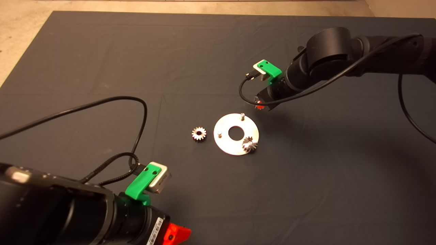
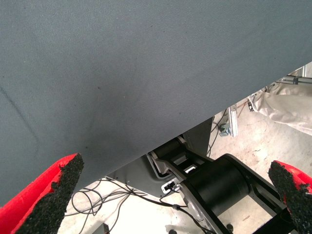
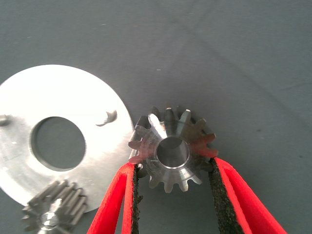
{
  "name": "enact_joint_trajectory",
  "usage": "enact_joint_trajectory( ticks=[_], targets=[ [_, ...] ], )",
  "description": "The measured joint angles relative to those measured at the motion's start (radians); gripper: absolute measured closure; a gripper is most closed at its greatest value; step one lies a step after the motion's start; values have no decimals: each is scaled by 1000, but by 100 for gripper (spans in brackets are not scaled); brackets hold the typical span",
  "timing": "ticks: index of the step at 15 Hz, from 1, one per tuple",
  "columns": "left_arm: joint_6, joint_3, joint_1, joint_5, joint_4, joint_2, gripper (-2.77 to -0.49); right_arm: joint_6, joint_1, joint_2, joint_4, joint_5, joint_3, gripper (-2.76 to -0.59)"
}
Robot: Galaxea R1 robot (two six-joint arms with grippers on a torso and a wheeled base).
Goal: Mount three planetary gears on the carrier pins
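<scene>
Right hand (image 3: 173,195), reaching in from the table's right edge, grasps one gear (image 3: 170,148) just off the rim of the disc (image 1: 236,134) near mid-table; a second gear (image 1: 249,144) sits on a pin, a third (image 1: 199,133) lies beside the disc; left hand (image 2: 170,195), fingers spread, waits at the near-left corner.

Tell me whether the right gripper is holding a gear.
Yes: the right gripper is shut on a gear, its pads pressing both sides, beside the disc.
</scene>
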Motion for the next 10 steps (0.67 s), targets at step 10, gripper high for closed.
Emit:
enact_joint_trajectory(
  ticks=[10],
  targets=[
    [0, 0, 0, -1, 0, 0, -277, 0, -1, 12, 21, 0, 3, -83]
  ],
)
